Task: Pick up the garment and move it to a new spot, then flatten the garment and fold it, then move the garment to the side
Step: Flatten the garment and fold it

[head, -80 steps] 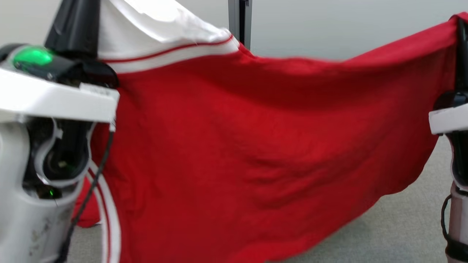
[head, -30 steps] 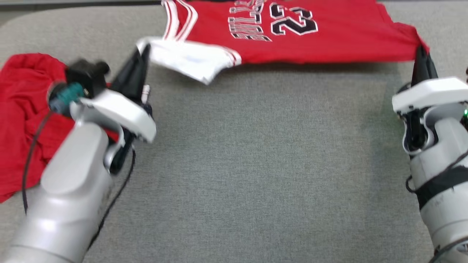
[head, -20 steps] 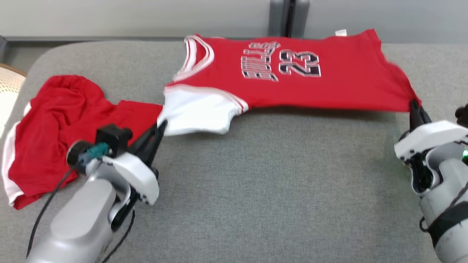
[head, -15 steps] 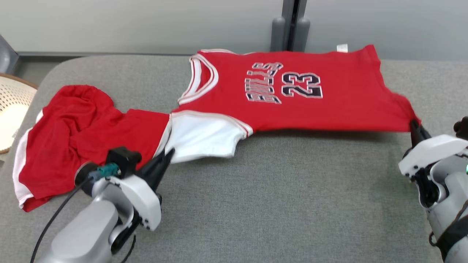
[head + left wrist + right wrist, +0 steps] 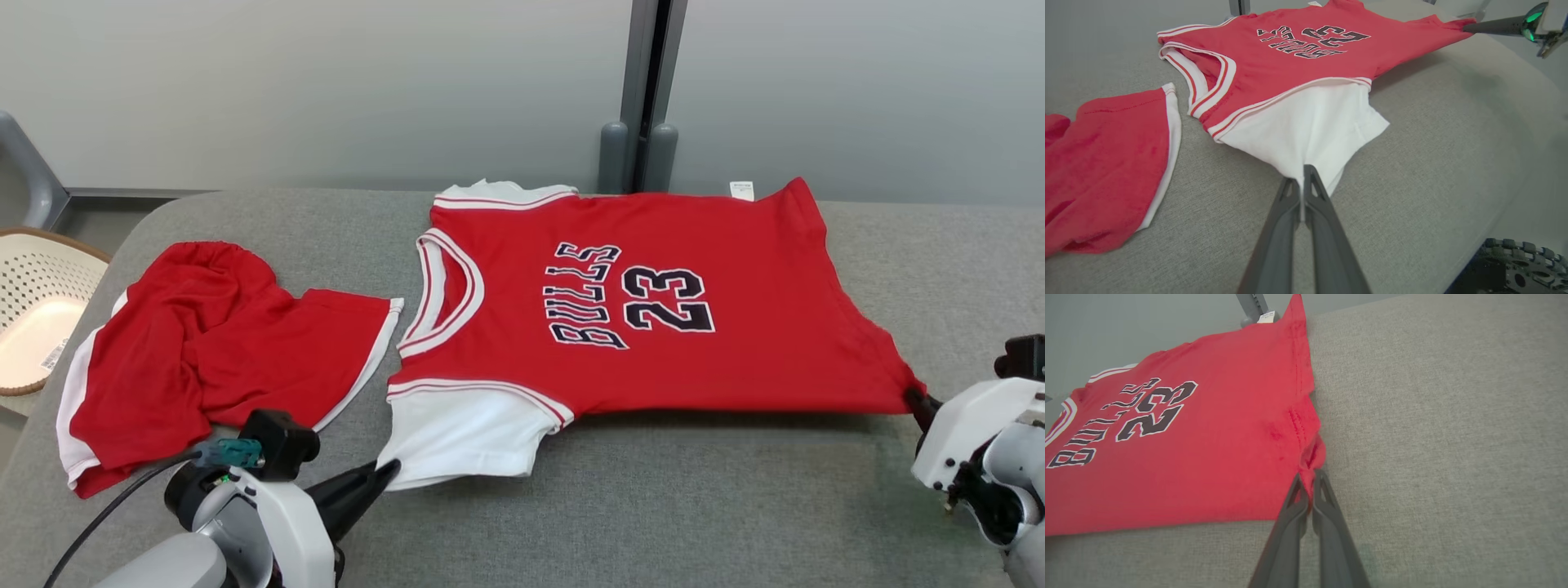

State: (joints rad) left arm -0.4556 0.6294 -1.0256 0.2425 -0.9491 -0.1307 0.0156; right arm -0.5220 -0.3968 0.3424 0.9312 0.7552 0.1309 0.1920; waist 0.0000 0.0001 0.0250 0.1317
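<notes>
Grips the red jersey (image 5: 759, 359) at its two near corners: left end effector (image 5: 390, 469) pinched tight on the white sleeve (image 5: 465, 433), right end effector (image 5: 911, 397) pinched tight on the hem corner. Holds it spread print-up on the grey bench (image 5: 653, 523), near edge slightly raised between both, just beside red shorts (image 5: 204, 343).

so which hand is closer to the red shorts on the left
Left. The left hand pinches the white sleeve of the jersey, just beside the red shorts. The right hand grips the hem corner on the far side, the whole jersey away.
</notes>
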